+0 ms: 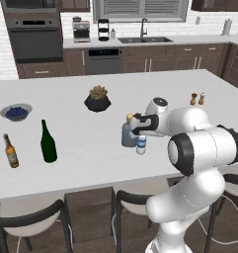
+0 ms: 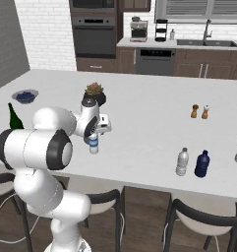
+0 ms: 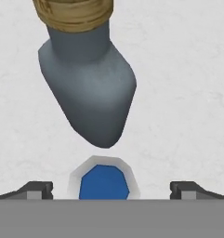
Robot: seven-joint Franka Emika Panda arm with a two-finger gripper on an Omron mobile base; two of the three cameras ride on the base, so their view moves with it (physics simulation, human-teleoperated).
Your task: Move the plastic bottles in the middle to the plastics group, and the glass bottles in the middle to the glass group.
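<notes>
From the left base view, your claw (image 1: pixel 138 129) hangs over the smooth white table (image 1: pixel 91 143), directly above the small clear plastic bottle with the blue label (image 1: pixel 141 144), the squat grey-blue glass bottle (image 1: pixel 128 132) close beside it. From the right base view, the greyish ribbed bottle (image 2: pixel 182 162) and the dark blue bottle (image 2: pixel 202 164) stand together well away from the claw. In the hand view, your claw's dark fingertips (image 3: pixel 36 189) stand wide open either side of the blue-labelled bottle's round top, with the broad-shouldered, tan-stoppered glass bottle just beyond.
</notes>
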